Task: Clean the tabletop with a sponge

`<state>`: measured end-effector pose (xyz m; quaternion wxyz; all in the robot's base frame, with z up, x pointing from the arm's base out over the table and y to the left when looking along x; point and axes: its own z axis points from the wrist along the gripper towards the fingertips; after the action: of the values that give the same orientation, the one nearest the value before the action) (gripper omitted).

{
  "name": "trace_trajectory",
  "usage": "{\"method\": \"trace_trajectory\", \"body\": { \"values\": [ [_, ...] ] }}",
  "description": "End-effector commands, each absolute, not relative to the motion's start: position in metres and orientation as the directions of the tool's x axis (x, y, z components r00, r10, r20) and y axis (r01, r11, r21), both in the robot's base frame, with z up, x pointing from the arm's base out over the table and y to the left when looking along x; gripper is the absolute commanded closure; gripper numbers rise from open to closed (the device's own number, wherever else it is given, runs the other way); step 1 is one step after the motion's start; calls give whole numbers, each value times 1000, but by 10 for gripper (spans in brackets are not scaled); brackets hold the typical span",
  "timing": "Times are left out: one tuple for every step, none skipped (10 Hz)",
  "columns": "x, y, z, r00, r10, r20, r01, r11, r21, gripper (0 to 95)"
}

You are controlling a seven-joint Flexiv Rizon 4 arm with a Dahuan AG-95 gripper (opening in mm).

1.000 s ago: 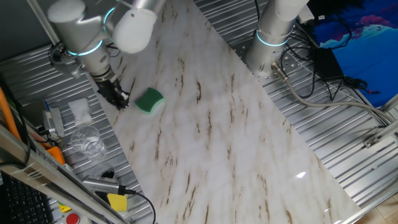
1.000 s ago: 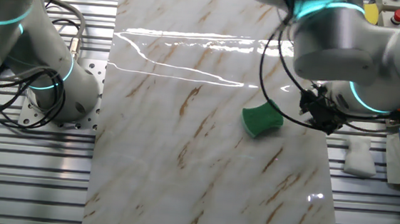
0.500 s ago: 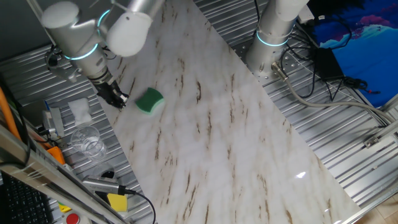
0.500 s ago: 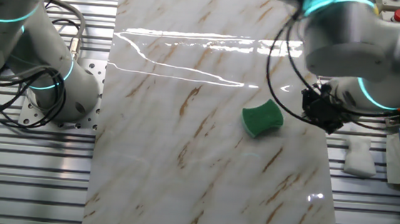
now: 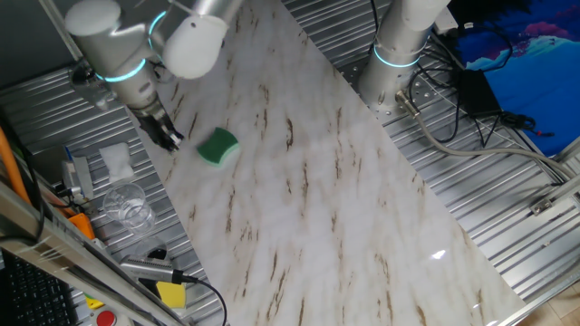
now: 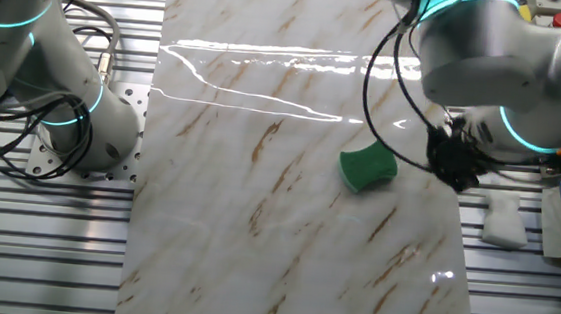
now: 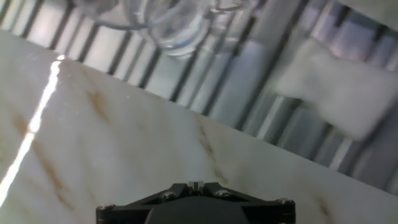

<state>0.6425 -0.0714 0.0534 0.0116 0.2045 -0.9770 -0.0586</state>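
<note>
Gripper: dark, at the slab's edge, just beside the sponge but apart from it; holds nothing; closed, fingertips seen in the hand view.
Gripper in the other fixed view: low over the slab's right edge, right of the sponge, not touching it.
Sponge: green, flat on the tabletop, near the edge closest to the gripper; also at.
Hand view only: black gripper body at the bottom edge, closed fingers at bottom centre; marble edge running diagonally; beyond it the ribbed metal desk, a clear glass upper left, a white tissue at right, both blurred.
Fixed views only: the sponge, which stays outside the hand view.
Arm pose: silver, teal-ringed joints, coming in from above, wrist pointing down and slanted toward the slab's edge.
Side items: tissue, glass, yellow block on the ribbed metal.
</note>
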Motion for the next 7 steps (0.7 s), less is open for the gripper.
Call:
{"method": "trace_trajectory", "body": {
  "values": [
    [666, -152, 54, -823, -567, -22, -566, 818, 99, 950],
    [664, -165, 54, -818, -575, -20, -574, 813, 96, 950],
    [662, -166, 57, -825, -565, -17, -564, 820, 91, 950],
    [662, -166, 57, -831, -556, -6, -555, 829, 75, 950],
    [662, -166, 57, -838, -546, 2, -545, 836, 66, 950],
    [662, -166, 57, -838, -545, 6, -544, 837, 60, 950],
    [662, -166, 57, -839, -544, 7, -543, 838, 58, 950]
  ]
}}
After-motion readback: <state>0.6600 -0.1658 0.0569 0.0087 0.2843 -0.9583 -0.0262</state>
